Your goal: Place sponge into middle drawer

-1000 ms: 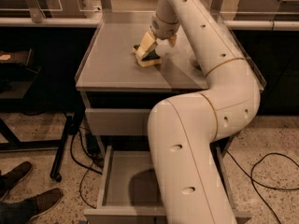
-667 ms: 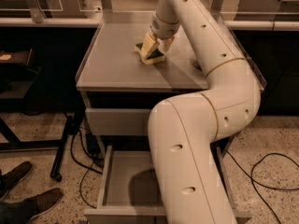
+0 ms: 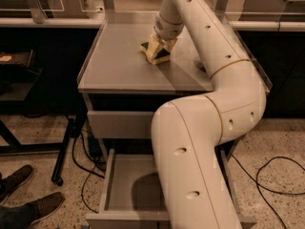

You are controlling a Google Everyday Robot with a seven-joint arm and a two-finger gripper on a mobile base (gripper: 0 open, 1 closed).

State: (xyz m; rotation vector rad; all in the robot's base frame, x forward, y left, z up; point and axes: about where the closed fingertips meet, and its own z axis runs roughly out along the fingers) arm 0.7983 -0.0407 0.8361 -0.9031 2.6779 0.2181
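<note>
The gripper (image 3: 160, 45) pinches the sponge (image 3: 152, 52) between its fingers, at the cabinet top (image 3: 119, 66). The light, soft foam likely squashes, so a gentle hold across its sides suits. The middle drawer (image 3: 127, 180) lies open well below the fingers.

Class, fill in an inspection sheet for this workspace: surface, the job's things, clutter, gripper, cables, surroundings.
Surface: grey cabinet top, flat.
Job's things: sponge near the middle of the top, held in the gripper; drawer pulled open low down, its visible bottom bare, partly hidden by the arm.
Clutter: nothing seen.
Gripper: gripper reaching down over the top, shut on the sponge.
Cables: black cable looping on the floor to the right; another cable under the cabinet's left side.
Surroundings: speckled floor; shoes at lower left; closed drawer front above the open drawer.
</note>
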